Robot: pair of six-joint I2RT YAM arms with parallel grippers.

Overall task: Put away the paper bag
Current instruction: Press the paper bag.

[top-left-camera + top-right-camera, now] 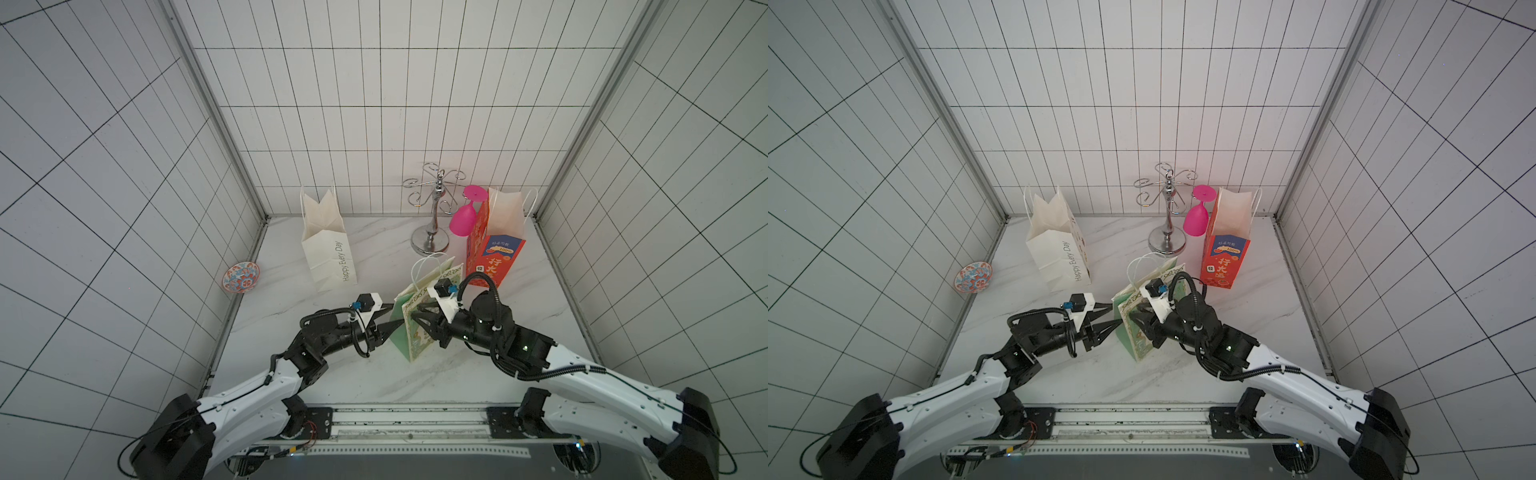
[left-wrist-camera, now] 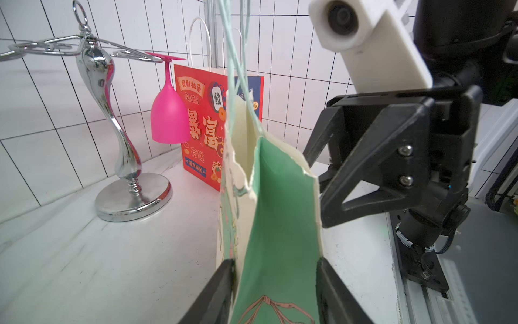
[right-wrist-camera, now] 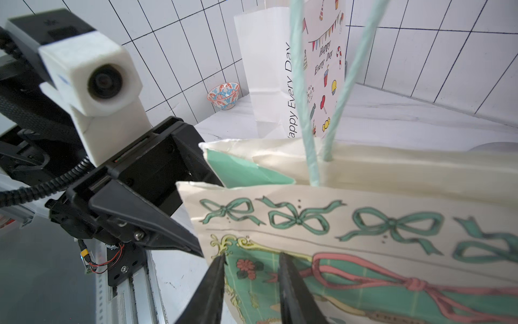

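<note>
in both top views green paper bag (image 1: 417,347) stands upright on marble table (image 1: 374,257), left gripper (image 1: 397,314) and right gripper (image 1: 415,318) both at it, left wrist view, left jaws open astride its narrow green side, right wrist view, right jaws partly open against its printed face

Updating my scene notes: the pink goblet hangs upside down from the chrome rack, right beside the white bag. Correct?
Not the white bag: the pink goblet hangs upside down from the chrome rack right beside the red bag, as both top views show.
</note>
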